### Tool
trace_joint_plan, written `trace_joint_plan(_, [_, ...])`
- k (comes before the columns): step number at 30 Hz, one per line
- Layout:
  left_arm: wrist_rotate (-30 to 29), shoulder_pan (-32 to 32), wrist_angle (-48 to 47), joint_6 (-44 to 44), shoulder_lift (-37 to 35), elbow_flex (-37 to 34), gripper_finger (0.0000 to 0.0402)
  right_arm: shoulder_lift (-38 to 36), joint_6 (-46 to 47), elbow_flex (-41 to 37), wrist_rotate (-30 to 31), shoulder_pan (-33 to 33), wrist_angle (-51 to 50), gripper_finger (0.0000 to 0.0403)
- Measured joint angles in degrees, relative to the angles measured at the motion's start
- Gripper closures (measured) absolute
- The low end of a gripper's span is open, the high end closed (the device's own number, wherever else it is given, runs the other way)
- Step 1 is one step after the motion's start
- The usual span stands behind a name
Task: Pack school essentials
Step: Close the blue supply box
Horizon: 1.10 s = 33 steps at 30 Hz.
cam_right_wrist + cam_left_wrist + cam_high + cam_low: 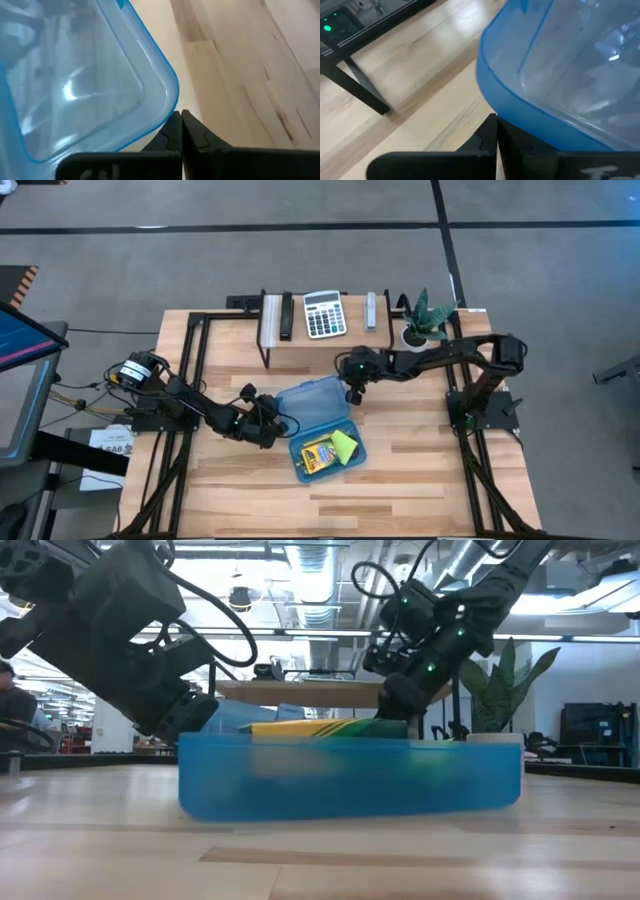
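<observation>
A translucent blue pencil box (300,468) lies open mid-table, its hinged lid (312,402) spread toward the far side. In the base lie a yellow-green crayon box (318,455) and a lime-green sticky-note pad (345,444). My left gripper (268,423) is shut at the lid's left edge. My right gripper (354,394) is shut at the lid's far-right corner. In the low view the blue base (350,780) fills the foreground, with the crayon box (300,727) showing above its rim. Other items in the base are only partly in view. My left gripper (497,131) has its shut fingertips against the lid's rim (520,117) on the lid's left edge, coming low from the table's left. The lid lies open above the fingers. My right gripper (181,125) meets the lid's rounded corner (167,107) with its shut fingertips, slanting down from the far right.
A raised shelf at the far edge carries a white-grey calculator (323,313), a black bar (286,317) and a grey bar (371,311). A potted plant (425,320) stands at the far right. Bare wood lies along the near edge and both sides of the box.
</observation>
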Motion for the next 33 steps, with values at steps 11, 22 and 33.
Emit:
trace_joint_plan(11, [-3.83,-1.87,-1.49,-0.3,-4.06,-0.05,0.0401,-3.34,-0.67,0.21,-0.47,2.72,0.32,0.0395])
trace_joint_plan(22, [-4.37,-3.68,-0.82,1.45,-7.93,0.04,0.0402,-3.66,0.03,0.23,-1.96,6.04,1.05,0.0395])
trace_joint_plan(33, [-3.19,-3.67,2.62,5.31,-7.93,0.0,0.0401,-3.57,0.66,0.18,-6.73,6.27,1.55,0.0395])
